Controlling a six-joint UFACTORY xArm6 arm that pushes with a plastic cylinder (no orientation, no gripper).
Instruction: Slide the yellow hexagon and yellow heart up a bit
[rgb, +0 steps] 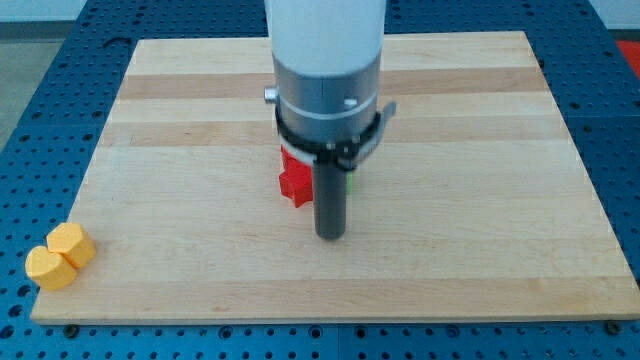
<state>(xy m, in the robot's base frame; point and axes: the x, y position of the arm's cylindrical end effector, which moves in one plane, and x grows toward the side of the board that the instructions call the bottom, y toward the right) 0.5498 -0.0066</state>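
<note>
The yellow hexagon (73, 243) and the yellow heart (49, 268) sit touching each other at the board's bottom left corner, the heart lower left of the hexagon. My tip (331, 237) is near the board's middle, far to the right of both yellow blocks. It stands just right of and below a red star-shaped block (296, 183).
A red block (290, 158) sits above the red star, mostly hidden by the arm. A sliver of a green block (349, 181) shows right of the rod. The wooden board (480, 250) lies on a blue perforated table (30, 110).
</note>
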